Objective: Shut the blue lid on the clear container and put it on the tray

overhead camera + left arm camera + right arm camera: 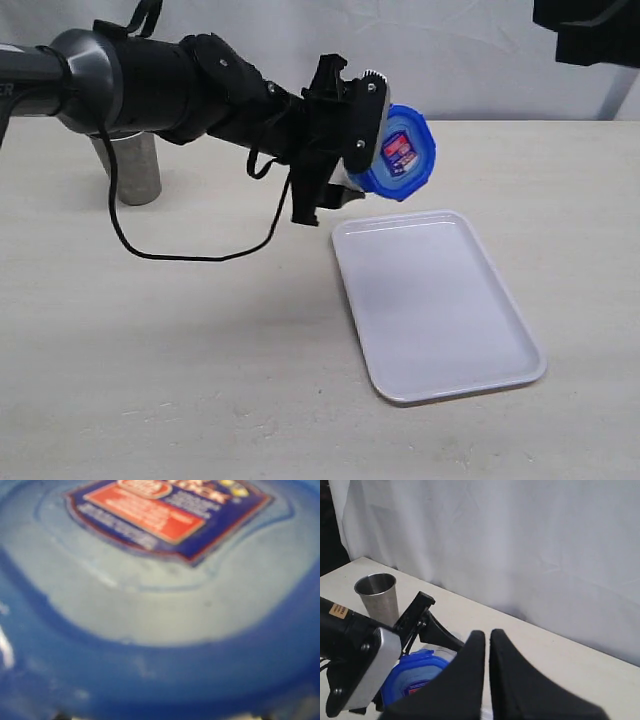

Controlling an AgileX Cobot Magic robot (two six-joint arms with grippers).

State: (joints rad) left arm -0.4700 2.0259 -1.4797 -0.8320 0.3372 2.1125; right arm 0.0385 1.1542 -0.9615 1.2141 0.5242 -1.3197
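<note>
Your left end effector point(362, 135) pinching the tall clear plastic container point(345, 183), blue rounded-square plastic lid point(405, 152) on its mouth, upper centre of frame, above the flat white rectangular plastic tray point(440, 300), your right end effector point(487, 640) pressed together.

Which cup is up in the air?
The clear container capped with the blue lid, held by the left gripper. The grey metal cup stands on the table.

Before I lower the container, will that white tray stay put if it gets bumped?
Probably not. The tray looks thin and shallow, and nothing visibly fixes it to the smooth table, so it is likely light and apt to slide. It seems stiff rather than floppy, since it lies flat with an even rim.
</note>
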